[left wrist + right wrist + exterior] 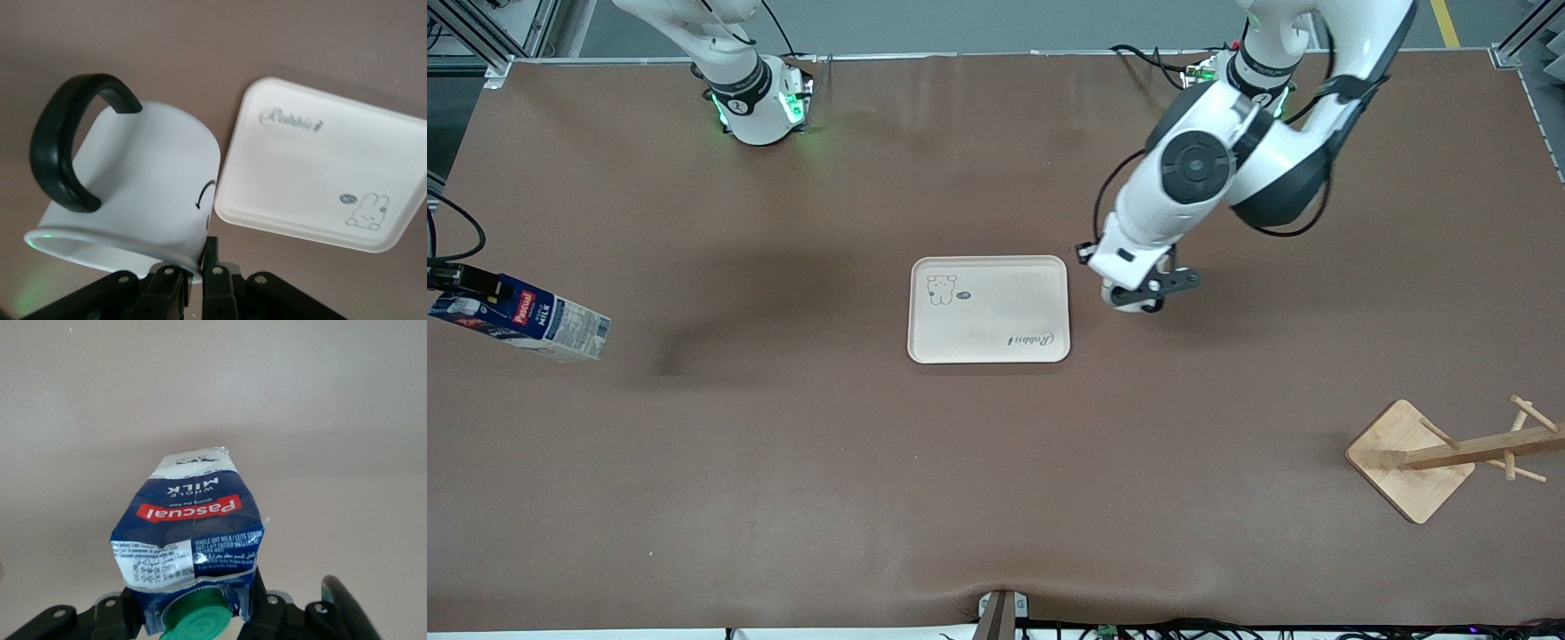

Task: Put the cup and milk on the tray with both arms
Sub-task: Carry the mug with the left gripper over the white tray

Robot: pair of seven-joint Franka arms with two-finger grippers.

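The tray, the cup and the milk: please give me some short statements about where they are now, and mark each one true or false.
1. The tray has nothing on it. True.
2. The left gripper holds the cup. True; its fingers grip the rim.
3. The cup stands on the tray. False; it is in the air, beside the tray toward the left arm's end.
4. The milk lies on the table. False; the right gripper holds it tilted in the air, at the right arm's end.
5. A wooden stand is on the table. True.
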